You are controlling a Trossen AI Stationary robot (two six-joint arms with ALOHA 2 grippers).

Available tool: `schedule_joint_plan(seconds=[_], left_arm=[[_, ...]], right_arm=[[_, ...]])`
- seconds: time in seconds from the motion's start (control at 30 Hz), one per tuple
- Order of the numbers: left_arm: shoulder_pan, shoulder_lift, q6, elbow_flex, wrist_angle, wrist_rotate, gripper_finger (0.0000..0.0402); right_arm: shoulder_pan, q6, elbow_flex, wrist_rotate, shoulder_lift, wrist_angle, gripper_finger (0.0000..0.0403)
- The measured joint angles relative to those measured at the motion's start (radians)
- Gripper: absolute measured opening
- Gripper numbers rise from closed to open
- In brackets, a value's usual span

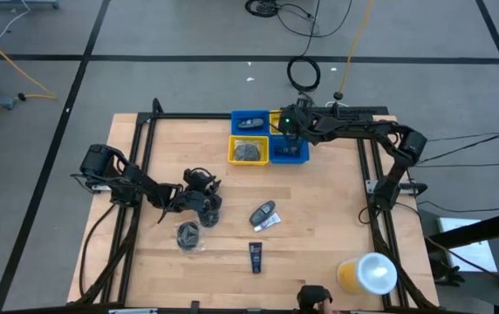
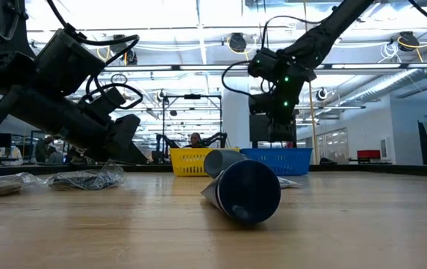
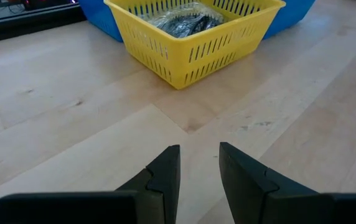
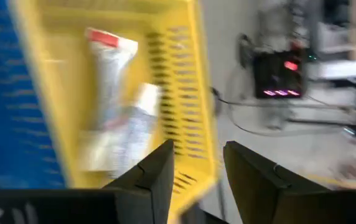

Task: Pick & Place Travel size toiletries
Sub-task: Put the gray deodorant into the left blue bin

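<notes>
My left gripper (image 1: 208, 206) (image 3: 199, 167) is open, low over bare wood left of the table's middle, pointing toward the yellow bin (image 3: 193, 37) that holds dark wrapped pieces. A grey wrapped disc (image 1: 188, 235) lies just near of it. A dark oval piece beside a white mini tube (image 1: 264, 215) and a dark blue tube (image 1: 256, 255) (image 2: 245, 190) lie flat on the table. My right gripper (image 1: 287, 124) (image 4: 198, 167) is open above the far yellow bin (image 4: 190, 81), which holds white tubes (image 4: 119, 118).
Blue and yellow square bins (image 1: 251, 122) (image 1: 290, 151) stand in a cluster at the table's far edge. A big yellow cup with a white lid (image 1: 367, 273) lies near the near right corner. A black frame (image 1: 149, 122) rims the table. Bare wood lies to the right of the middle.
</notes>
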Motion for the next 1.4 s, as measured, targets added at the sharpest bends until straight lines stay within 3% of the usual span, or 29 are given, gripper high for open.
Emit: schedule_joint_plan(seconds=[0.13,0.23,0.3,0.47,0.57,0.7,0.8,1.0,1.13,1.4], left_arm=[[0.0,0.0,0.0,0.0,0.0,0.0,0.0108],[0.0,0.0,0.0,0.0,0.0,0.0,0.0108],[0.0,0.0,0.0,0.0,-0.001,0.0,0.0108],[-0.001,0.0,0.0,0.0,-0.001,0.017,0.0108],[-0.004,0.0,0.0,0.0,-0.004,0.017,0.0108],[-0.005,0.0,-0.002,0.0,-0.005,0.017,0.0108],[-0.005,0.0,-0.001,0.0,0.0,0.017,0.0108],[-0.003,0.0,-0.001,0.0,0.001,0.015,0.0108],[-0.001,0.0,-0.001,0.0,-0.001,0.01,0.0108],[0.001,0.0,0.0,0.0,0.001,0.007,0.0108]], right_arm=[[0.048,0.076,0.0,0.076,-0.048,-0.001,0.0143],[0.105,0.191,0.0,0.029,-0.103,-0.033,0.0142],[0.152,0.255,0.0,-0.078,-0.135,-0.048,0.014],[0.265,0.313,-0.062,-0.462,-0.199,-0.058,0.0145],[0.325,0.337,-0.126,-0.572,-0.22,-0.054,0.0157],[0.4,0.421,-0.242,-0.725,-0.216,0.077,0.0188],[0.45,0.493,-0.344,-0.865,-0.189,0.294,0.0218],[0.524,0.614,-0.465,-0.874,-0.099,0.667,0.0277],[0.537,0.654,-0.465,-0.876,-0.011,0.744,0.0308],[0.53,0.618,-0.449,-0.877,0.11,0.9,0.0308]])
